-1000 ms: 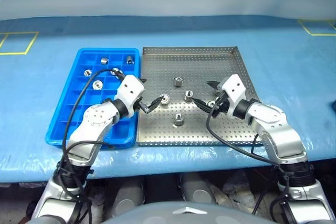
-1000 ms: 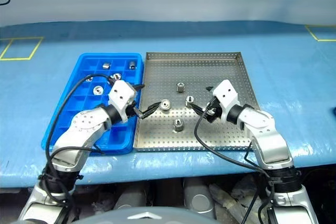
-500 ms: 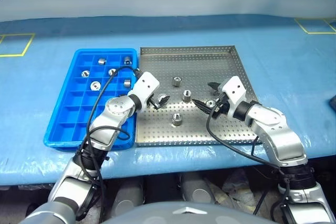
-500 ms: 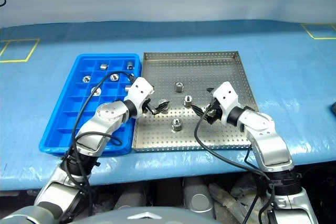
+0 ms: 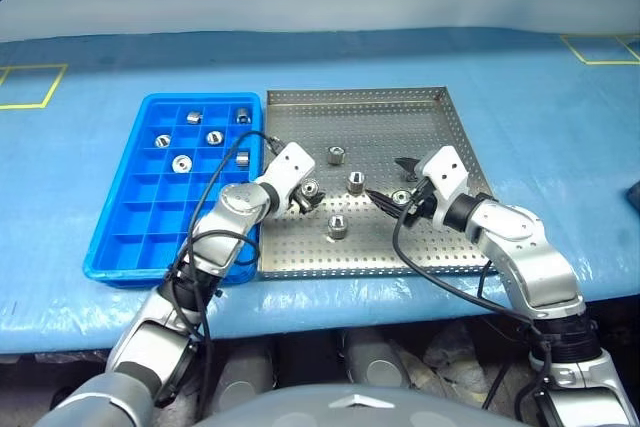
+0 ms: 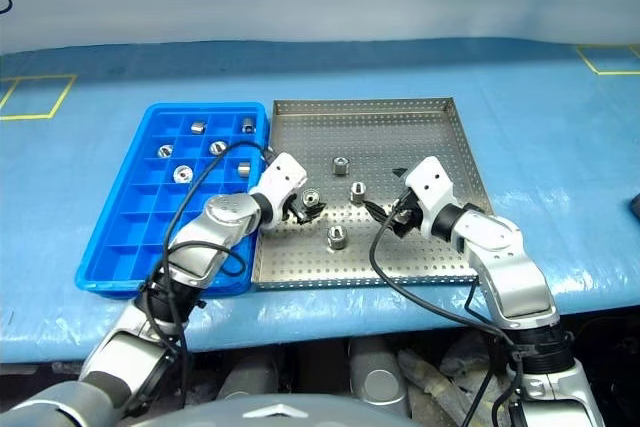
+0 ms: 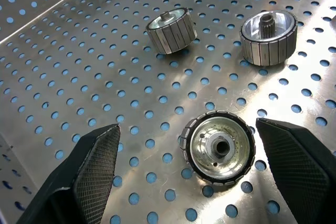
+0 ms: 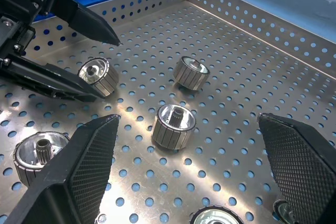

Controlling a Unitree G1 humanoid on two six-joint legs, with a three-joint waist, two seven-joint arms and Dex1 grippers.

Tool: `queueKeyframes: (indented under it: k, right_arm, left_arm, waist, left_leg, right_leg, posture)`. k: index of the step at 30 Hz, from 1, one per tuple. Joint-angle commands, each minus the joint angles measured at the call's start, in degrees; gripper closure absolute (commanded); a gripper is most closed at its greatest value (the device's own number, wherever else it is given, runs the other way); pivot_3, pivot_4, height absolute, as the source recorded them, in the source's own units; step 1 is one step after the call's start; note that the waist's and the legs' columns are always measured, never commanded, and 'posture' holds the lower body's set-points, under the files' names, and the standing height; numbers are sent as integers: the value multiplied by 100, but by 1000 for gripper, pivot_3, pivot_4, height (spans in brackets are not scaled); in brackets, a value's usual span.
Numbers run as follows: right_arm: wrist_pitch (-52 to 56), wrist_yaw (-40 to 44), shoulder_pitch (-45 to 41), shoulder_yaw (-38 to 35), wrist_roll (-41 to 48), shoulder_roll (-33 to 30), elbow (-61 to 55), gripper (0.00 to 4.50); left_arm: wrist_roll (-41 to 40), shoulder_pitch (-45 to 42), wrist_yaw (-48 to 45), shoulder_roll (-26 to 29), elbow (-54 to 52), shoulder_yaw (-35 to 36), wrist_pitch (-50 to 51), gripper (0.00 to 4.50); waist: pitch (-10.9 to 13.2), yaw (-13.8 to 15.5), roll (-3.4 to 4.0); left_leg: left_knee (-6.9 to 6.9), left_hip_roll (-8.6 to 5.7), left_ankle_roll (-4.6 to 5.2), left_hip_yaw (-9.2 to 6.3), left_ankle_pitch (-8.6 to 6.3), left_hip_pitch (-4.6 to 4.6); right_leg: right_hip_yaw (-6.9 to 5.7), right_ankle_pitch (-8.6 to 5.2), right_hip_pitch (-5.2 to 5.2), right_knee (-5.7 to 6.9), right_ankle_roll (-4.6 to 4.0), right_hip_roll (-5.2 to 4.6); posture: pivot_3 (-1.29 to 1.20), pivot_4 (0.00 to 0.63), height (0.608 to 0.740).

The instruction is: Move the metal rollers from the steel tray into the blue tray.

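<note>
Right now six metal rollers (image 5: 338,228) lie on the steel tray (image 5: 440,259), and six more sit in far compartments of the blue tray (image 5: 110,247), at nine o'clock from it on the blue surface (image 5: 560,117). One roller (image 7: 219,146) lies on its side between the spread fingers of the left tool (image 6: 304,209), untouched. At three o'clock, the right tool (image 5: 386,183) is open and empty above another.

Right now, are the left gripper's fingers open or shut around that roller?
Open. The left gripper has its fingers spread either side of the roller, apart from it.
</note>
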Motion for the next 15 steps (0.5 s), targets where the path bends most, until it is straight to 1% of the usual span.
queueKeyframes:
  k: [1,2,5,8,13,15]
  right_arm:
    - [-127,-60,19,-121,20,12,-258,34]
    - [-129,-65,23,-124,20,12,-261,34]
    - [-136,-104,32,-133,19,14,-273,0]
    - [-143,-138,38,-136,17,16,-285,0]
    - [-151,-175,41,-139,13,24,-297,0]
    - [-153,-193,33,-138,10,30,-292,0]
  left_arm:
    - [22,-209,-41,-112,81,-5,121,0]
    - [20,-233,-40,-135,109,-2,149,0]
    - [-1,-316,-32,-212,207,38,237,581]
    - [-7,-380,-43,-253,257,42,293,1534]
    - [-48,-382,-101,-278,244,37,377,1534]
    - [-52,-375,-115,-284,238,49,402,1898]
  waist:
    - [0,-3,0]
    - [0,-2,0]
    - [0,-4,0]
    - [0,-12,0]
    - [0,-58,0]
    - [0,-68,0]
  left_leg:
    - [0,0,0,0,0,0]
    - [0,0,0,0,0,0]
    - [0,-1,0,2,0,-1]
    - [0,-1,0,3,0,0]
    - [0,-1,1,4,0,0]
    - [0,-1,1,5,0,0]
  right_leg:
    - [0,0,0,0,0,0]
    - [0,0,0,0,0,0]
    - [1,1,0,0,1,-1]
    - [3,1,0,0,2,-1]
    - [6,2,0,0,3,0]
    - [8,2,-1,0,4,0]
  posture:
    - [-218,150,740]
    - [-222,150,740]
    - [-225,150,740]
    - [-225,150,740]
    - [-226,150,740]
    - [-224,150,740]
